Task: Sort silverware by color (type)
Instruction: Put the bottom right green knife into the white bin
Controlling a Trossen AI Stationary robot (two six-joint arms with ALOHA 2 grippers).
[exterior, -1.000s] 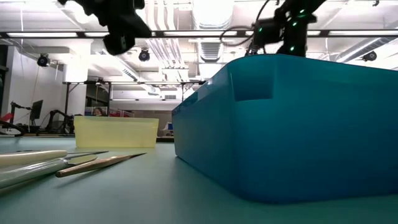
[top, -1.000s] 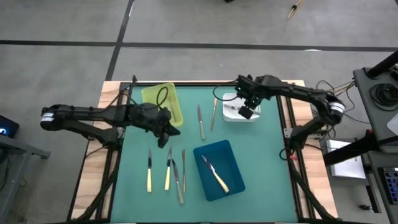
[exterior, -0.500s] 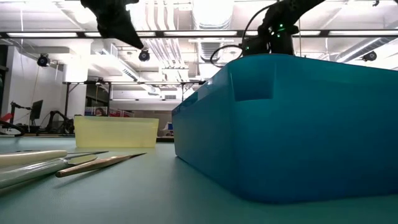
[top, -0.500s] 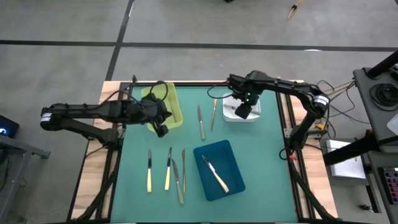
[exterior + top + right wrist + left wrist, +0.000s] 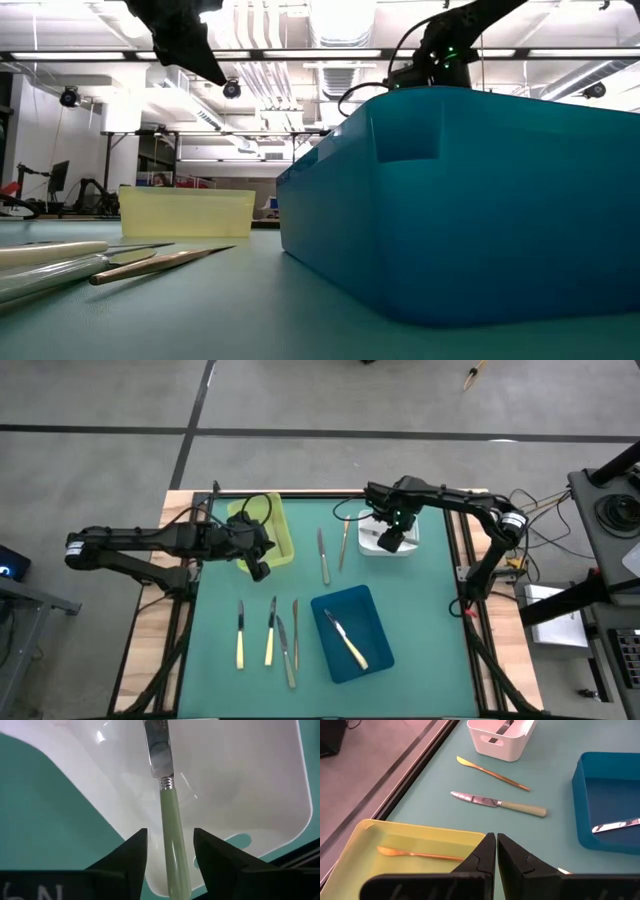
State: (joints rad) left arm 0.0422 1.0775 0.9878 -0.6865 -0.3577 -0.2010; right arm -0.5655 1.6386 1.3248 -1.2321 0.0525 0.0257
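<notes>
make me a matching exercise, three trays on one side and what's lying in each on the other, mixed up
Trays:
1. yellow tray
2. white tray
3. blue tray

Contents:
A. green-handled knife, right gripper open around its handle
B. cream-handled knife
C. gold utensil, left gripper shut above the tray

Pairs: 1-C, 2-A, 3-B

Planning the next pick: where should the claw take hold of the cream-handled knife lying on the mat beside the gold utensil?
Probably grip the cream-handled knife by its handle, which is thicker than the blade, coming straight down and closing across its width. It lies flat, clear of the gold utensil.
</notes>
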